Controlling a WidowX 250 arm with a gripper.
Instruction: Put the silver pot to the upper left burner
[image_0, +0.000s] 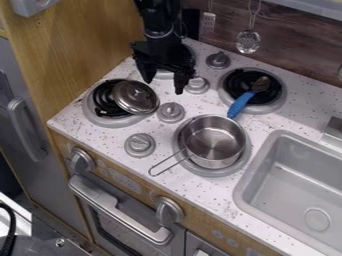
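Silver pot (215, 141) ungrasped, we judge the pick-up comes first: our pincer (164, 86), wide apart above-left of it, must cross rightward and grip.

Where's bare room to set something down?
Bare: the counter between the burner under the spoon, the back wall and the sink; also the sink's floor. Crowded: around the knob between lid and pot, and beneath the end effector.
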